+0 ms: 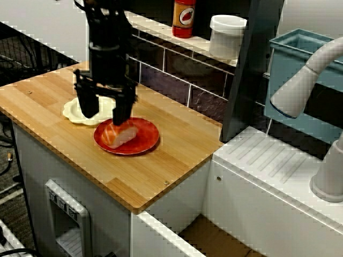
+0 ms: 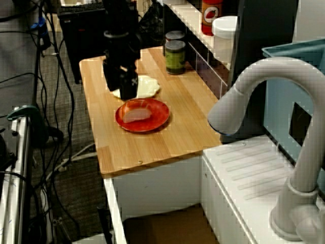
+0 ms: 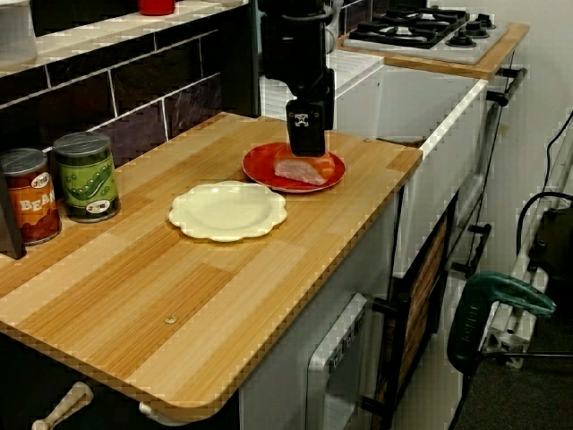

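Note:
My black gripper [image 1: 106, 110] hangs open over the wooden counter [image 1: 161, 160], its fingers spread wide with nothing between them. In the front view one fingertip [image 1: 88, 107] is over a pale yellow plate [image 1: 75, 113]; the other is close above a piece of salmon sushi [image 1: 120, 134] that lies on a red plate [image 1: 144, 140]. The view from the sink side shows the gripper [image 2: 122, 84] between the yellow plate [image 2: 147, 86] and the red plate [image 2: 157, 118]. Looking along the counter, the gripper [image 3: 306, 134] stands just above the sushi [image 3: 303, 168] on the red plate [image 3: 260, 166].
A beans can [image 3: 27, 197] and a peas can [image 3: 87, 176] stand by the tiled back wall. A red bottle [image 1: 184, 17] and a white tub [image 1: 226, 35] sit on the ledge. A dark post [image 1: 246, 69], a teal bin [image 1: 300, 69] and a grey faucet [image 2: 264, 101] border the sink.

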Robot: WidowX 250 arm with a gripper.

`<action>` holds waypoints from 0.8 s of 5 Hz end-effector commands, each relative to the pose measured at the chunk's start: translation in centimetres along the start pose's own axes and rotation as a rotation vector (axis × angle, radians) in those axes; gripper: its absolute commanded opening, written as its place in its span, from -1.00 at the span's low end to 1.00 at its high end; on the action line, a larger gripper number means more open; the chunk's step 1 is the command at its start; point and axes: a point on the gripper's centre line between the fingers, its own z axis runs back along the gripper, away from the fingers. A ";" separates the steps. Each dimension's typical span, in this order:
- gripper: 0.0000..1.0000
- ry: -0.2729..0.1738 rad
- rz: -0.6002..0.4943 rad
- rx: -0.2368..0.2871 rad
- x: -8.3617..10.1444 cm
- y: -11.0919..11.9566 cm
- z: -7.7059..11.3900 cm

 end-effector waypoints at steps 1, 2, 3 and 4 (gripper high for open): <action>1.00 -0.106 0.006 -0.017 1.5 3.8 3.2; 1.00 -0.154 0.017 0.029 1.9 5.7 1.8; 1.00 -0.176 0.035 0.068 2.5 6.1 0.4; -0.71 -0.185 0.049 0.073 3.0 6.1 -0.1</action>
